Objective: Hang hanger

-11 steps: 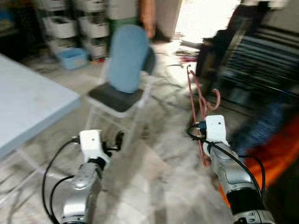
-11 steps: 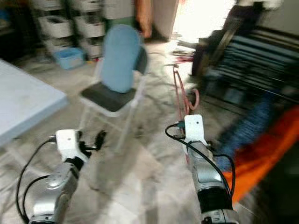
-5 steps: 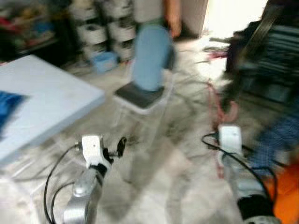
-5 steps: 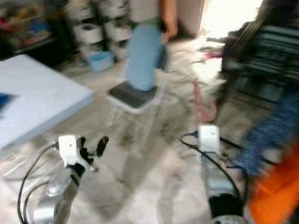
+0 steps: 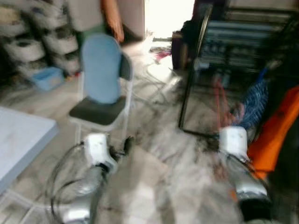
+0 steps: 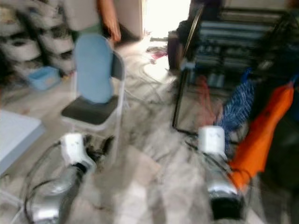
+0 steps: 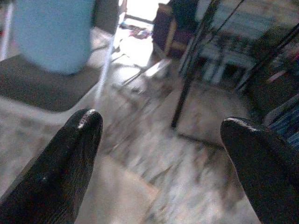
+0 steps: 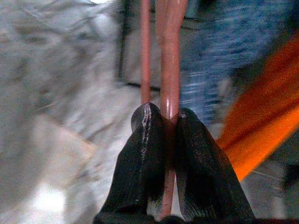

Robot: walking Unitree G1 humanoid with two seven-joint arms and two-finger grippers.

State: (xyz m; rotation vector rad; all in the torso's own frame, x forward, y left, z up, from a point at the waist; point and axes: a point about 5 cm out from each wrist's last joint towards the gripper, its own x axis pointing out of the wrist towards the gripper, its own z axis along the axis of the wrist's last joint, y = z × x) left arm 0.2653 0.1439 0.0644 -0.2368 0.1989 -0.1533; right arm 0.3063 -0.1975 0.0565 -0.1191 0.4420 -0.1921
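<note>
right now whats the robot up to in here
The robot is carrying a pink hanger, pinched in its right gripper, across a cluttered room. Ahead stands a black clothes rack with blue and orange garments hanging on it. The left gripper is open and holds nothing. A chair stands to the left.

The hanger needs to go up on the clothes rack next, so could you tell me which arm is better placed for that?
Right. The right gripper is already clamped on the pink hanger, with the black rack ahead on that side. The left gripper is open, holding nothing.
</note>
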